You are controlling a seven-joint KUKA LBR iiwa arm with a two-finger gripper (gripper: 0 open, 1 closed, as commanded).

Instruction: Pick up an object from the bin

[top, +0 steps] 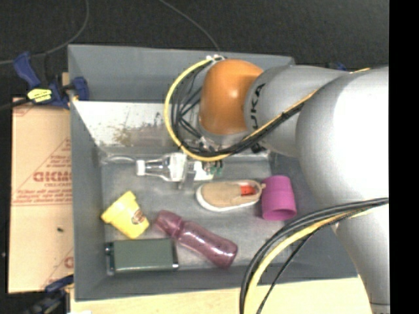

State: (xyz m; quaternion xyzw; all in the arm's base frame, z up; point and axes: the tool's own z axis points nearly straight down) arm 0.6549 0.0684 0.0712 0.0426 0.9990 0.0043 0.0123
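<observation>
Clear plastic bottle [159, 169] lies on its side at the back of the bin [86, 175]. Its right end is just beside the gripper [196, 167], which sits low under the orange wrist cover [226, 97]. Open or closed: cannot tell. Judged step: approach, no grasp confirmed. Next: straddle the bottle clear of the beige shoe [229, 195], close, lift.

Single camera looks down on the grey bin [85, 188] from above, slightly oblique, close in; arm [327, 129] enters from right.
</observation>
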